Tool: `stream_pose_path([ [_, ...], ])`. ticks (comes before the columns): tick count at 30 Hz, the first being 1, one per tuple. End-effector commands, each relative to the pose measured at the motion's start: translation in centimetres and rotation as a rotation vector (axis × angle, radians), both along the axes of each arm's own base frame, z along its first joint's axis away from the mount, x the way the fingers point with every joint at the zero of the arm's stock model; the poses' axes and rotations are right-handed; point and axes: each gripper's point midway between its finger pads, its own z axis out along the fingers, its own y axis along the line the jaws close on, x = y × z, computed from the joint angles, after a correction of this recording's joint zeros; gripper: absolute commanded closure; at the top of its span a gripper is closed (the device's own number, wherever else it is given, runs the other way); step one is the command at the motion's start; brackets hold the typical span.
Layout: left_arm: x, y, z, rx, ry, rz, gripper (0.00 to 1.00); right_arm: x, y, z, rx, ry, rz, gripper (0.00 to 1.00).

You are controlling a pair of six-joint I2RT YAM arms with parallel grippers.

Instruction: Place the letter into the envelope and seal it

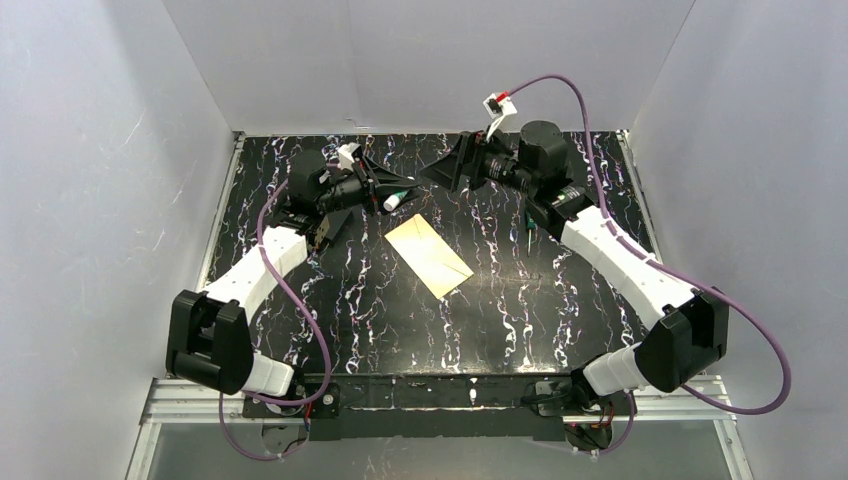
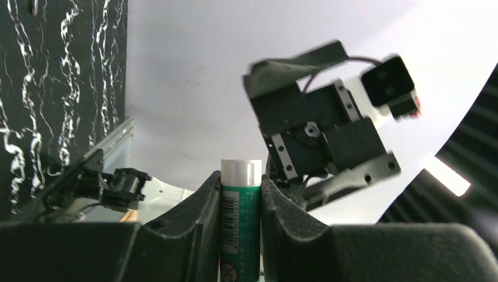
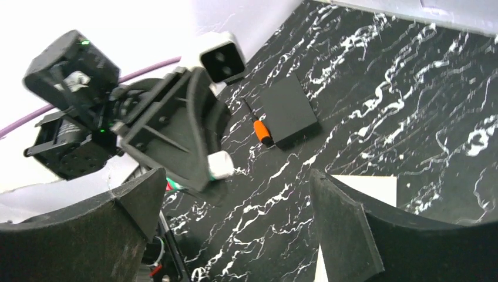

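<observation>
Cream envelope [image 1: 428, 255], one; green glue stick [image 2: 241, 229], one.

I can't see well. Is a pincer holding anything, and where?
The left pincer grips a green glue stick by its body, just below the white cap. The right pincer is open, holding nothing.

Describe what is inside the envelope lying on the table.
The envelope lies flat, fold lines up, nothing on top. Its inside is covered by its own paper, so whether the letter is in it cannot be seen.
</observation>
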Motion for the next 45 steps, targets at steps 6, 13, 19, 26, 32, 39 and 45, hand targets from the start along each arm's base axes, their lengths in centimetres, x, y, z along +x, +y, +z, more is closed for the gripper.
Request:
stream_pose_path([
  [6,-1.4,0.6,2.5,-0.107,0.19,0.004,1.0,-2.8,3.4,1.7,-0.06,-0.117,0.216,0.01],
  [13,-1.4,0.8,2.6,-0.119,0.208,0.025,1.0,-3.1,4.5,1.2,-0.123,-0.086,0.186,0.01],
  [19,-1.3,0.9,1.9,-0.119,0.237,0.037,1.0,-4.5,5.4,2.8,-0.037,-0.087,0.223,0.01],
  [26,-1.0,0.9,1.7,-0.121,0.249,0.052,1.0,-5.0,6.2,1.8,-0.087,-0.094,0.22,0.01],
  [32,-1.0,1.0,1.1,-0.116,0.271,0.059,1.0,-5.0,6.9,1.9,-0.121,-0.129,0.204,0.01],
  [39,-1.0,1.0,0.7,-0.106,0.286,0.061,1.0,-4.7,7.2,1.8,-0.132,-0.134,0.184,0.01],
  [45,-1.1,1.0,0.7,-0.1,0.287,0.063,1.0,-4.3,7.6,1.7,-0.142,-0.128,0.166,0.04],
])
